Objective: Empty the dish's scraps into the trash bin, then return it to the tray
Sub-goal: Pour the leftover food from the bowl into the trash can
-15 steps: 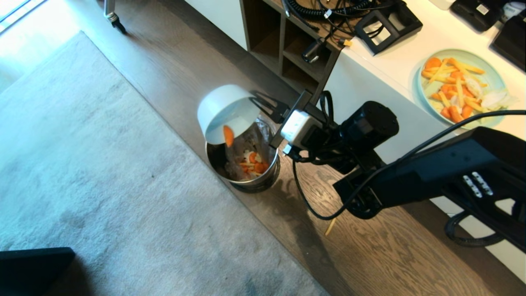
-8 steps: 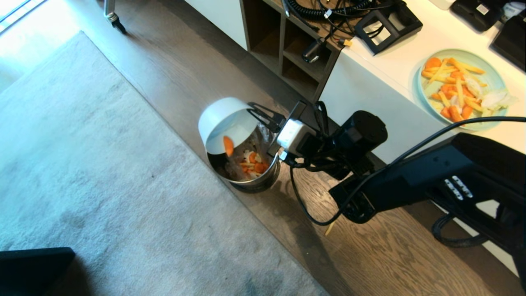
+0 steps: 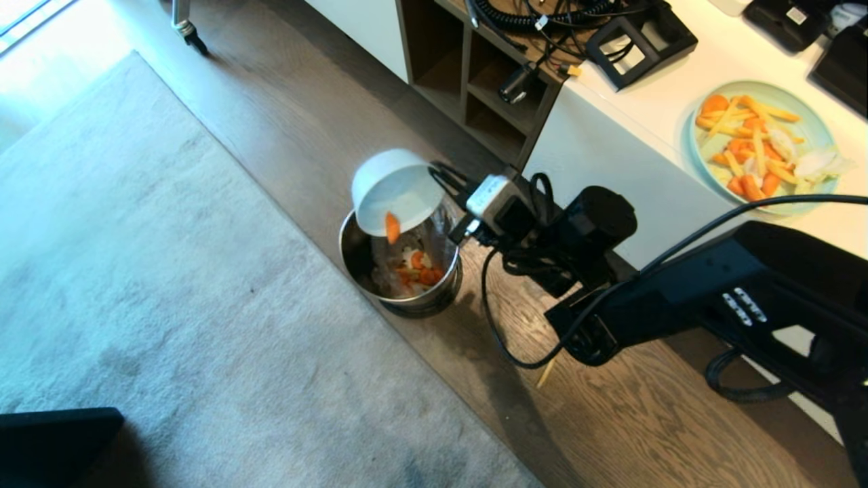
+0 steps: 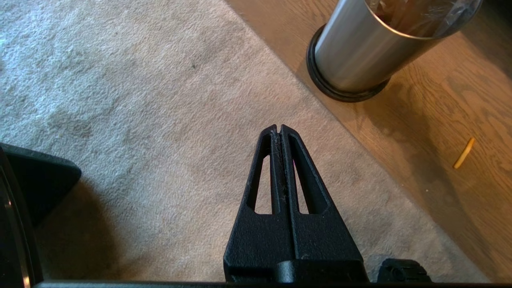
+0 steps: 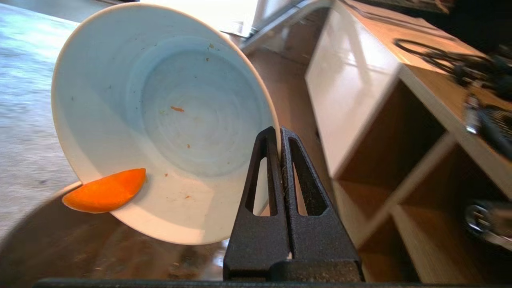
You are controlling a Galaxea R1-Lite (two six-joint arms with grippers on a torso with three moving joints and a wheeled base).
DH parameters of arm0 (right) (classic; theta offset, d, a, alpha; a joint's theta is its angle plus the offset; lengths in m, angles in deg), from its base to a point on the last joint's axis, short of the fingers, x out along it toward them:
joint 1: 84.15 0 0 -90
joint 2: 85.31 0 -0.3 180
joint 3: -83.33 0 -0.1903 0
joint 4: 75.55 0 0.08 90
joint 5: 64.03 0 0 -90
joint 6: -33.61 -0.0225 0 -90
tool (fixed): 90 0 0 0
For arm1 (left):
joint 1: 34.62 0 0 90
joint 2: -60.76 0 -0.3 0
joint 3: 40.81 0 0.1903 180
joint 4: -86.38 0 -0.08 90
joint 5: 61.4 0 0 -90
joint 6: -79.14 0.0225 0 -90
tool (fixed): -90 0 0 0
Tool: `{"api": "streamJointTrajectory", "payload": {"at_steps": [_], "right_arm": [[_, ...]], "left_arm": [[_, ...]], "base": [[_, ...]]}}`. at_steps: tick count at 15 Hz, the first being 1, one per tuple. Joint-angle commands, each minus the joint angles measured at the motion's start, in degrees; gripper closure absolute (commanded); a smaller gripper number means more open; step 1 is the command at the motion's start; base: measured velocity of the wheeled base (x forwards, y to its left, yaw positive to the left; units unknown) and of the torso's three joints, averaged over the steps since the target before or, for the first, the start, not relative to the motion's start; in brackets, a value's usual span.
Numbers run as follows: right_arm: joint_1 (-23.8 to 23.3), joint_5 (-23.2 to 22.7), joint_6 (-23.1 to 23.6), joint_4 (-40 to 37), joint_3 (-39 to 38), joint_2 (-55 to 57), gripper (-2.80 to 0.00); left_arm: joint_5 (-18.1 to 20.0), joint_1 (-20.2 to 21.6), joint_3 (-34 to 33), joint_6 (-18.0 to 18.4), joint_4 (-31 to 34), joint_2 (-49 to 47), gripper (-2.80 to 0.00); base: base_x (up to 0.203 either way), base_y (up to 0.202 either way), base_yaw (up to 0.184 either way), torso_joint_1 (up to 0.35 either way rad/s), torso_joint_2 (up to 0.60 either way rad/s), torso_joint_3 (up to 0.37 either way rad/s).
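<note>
The dish (image 3: pixel 397 190) is a small white bowl, tipped on its side above the trash bin (image 3: pixel 352 251). My right gripper (image 3: pixel 441 177) is shut on its rim. In the right wrist view the gripper (image 5: pixel 279 130) pinches the dish (image 5: pixel 160 120) wall, and one orange carrot slice (image 5: pixel 104 196) hangs over the low rim. Other scraps (image 3: pixel 417 268) lie inside the bin's bag. My left gripper (image 4: pixel 279 127) is shut and empty over the carpet, near the trash bin (image 4: pixel 360 48). A black slab (image 3: pixel 844 64) at the counter's far right may be the tray; I cannot tell.
A pale-green plate (image 3: pixel 814 129) heaped with orange and yellow strips sits on the white counter. Open wooden shelves (image 3: pixel 475 88) stand just behind the bin. A yellow stick (image 3: pixel 544 374) lies on the wood floor. The grey carpet (image 3: pixel 169 305) spreads to the left.
My right gripper has swung the dish towards the shelves and rolled it, so it sits more squarely over the bin. The carrot slice still hangs at the rim.
</note>
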Motion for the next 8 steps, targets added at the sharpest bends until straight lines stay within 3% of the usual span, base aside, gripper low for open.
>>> {"api": "streamJointTrajectory", "payload": {"at_steps": [1, 5, 8], "right_arm": [[-2.15, 0.65, -0.2, 2.55, -1.0, -3.53, 0.0], [-4.07, 3.82, -3.88, 2.55, -10.67, -11.92, 0.0], [-4.36, 8.4, -7.33, 2.55, -22.68, -20.61, 0.0]], "left_arm": [[-0.02, 0.0, 0.0, -0.03, -0.01, 0.02, 0.0], [-0.02, 0.0, 0.0, -0.03, -0.01, 0.02, 0.0], [-0.02, 0.0, 0.0, -0.03, -0.01, 0.02, 0.0]], "base": [[0.0, 0.0, 0.0, 0.0, 0.0, 0.0], [0.0, 0.0, 0.0, 0.0, 0.0, 0.0], [0.0, 0.0, 0.0, 0.0, 0.0, 0.0]]}}
